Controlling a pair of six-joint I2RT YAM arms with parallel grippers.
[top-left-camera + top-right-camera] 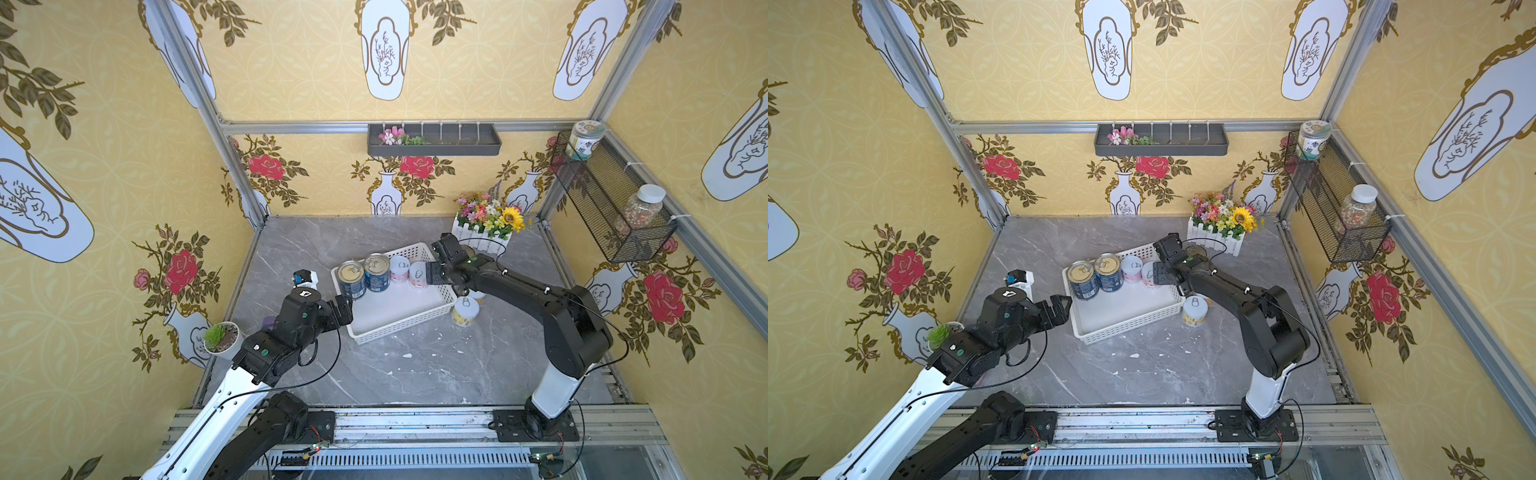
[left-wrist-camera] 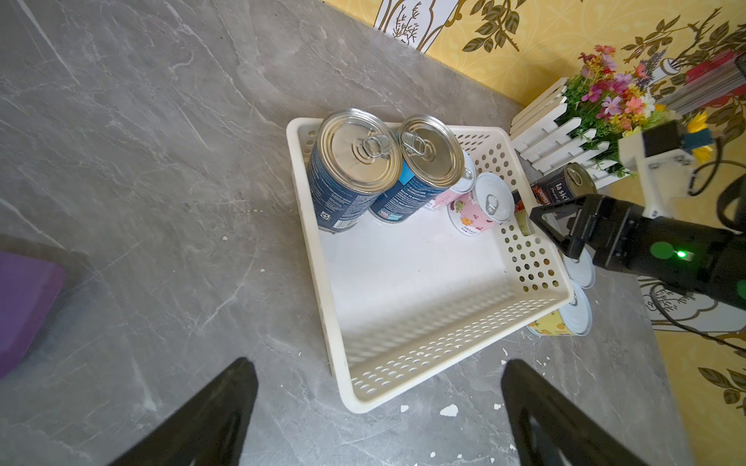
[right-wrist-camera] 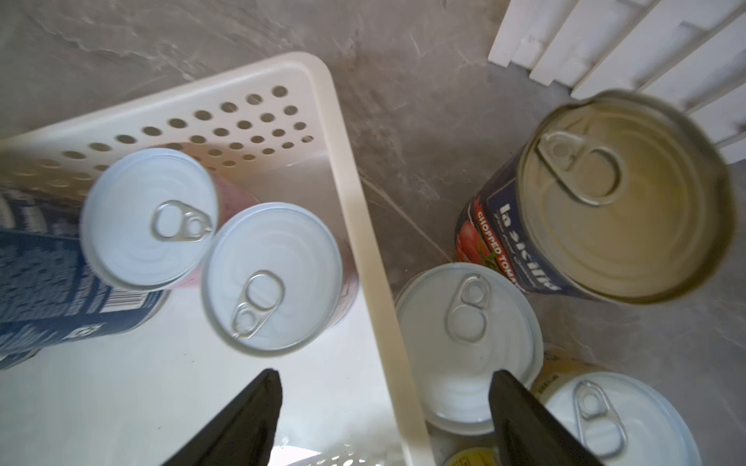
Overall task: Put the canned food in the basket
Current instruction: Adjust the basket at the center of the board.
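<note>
Four cans [image 1: 351, 272] in basket [image 1: 399, 330]; left gripper [image 1: 1062, 305] and right gripper [image 3: 385, 375] spread wide, empty

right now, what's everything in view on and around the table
basket: one, white perforated, table centre
blue cans: two, metal lids, upright in basket
pink cans: two, white lids, in basket
tomato can: one, dark label, on table outside basket
other small cans: three, white lids, on table outside basket
flower box: one, white picket, far right corner
potted plant: one, green, left table edge
wall tray: one, dark grey, hung at back
wire basket: one, black, hung at right
jars: two, one clear, one white with print, in wire basket
purple object: one, table's left side
left tool: open, empty
right tool: open, empty
</note>
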